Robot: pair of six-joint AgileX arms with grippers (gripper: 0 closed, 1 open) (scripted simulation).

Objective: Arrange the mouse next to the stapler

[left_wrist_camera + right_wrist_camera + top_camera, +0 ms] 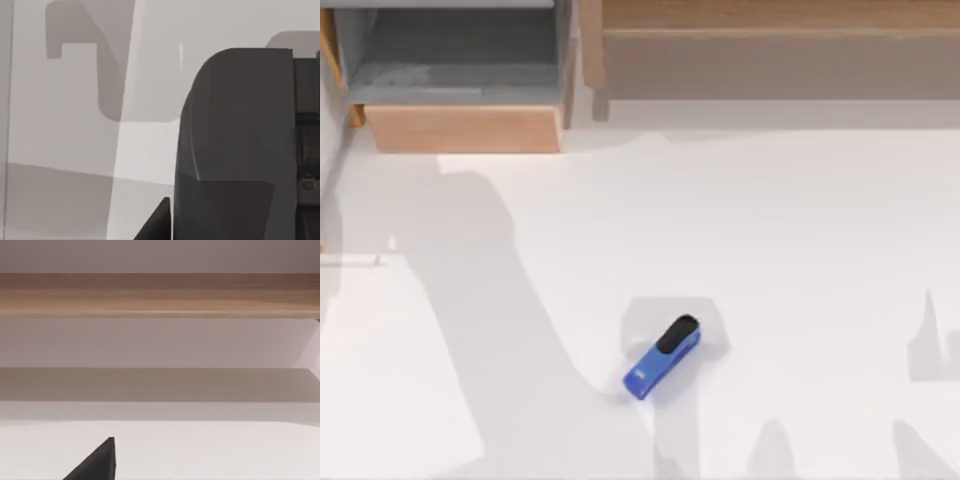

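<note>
The blue stapler (662, 358) lies slanted on the white table, front of centre, its black cap pointing to the back right. In the left wrist view the mouse (235, 125) is a smooth dark grey body close to the camera, high above the table. My left gripper (235, 220) is shut on it, with one black fingertip (157, 225) beside it. A black part of my right gripper (97, 465) shows above the bare table, facing the back wall.
An open wooden box (465, 128) stands at the back left. A long wooden ledge (770, 15) runs along the back, seen as a wooden ledge (160, 292) in the right wrist view. Arm shadows fall left of and around the stapler.
</note>
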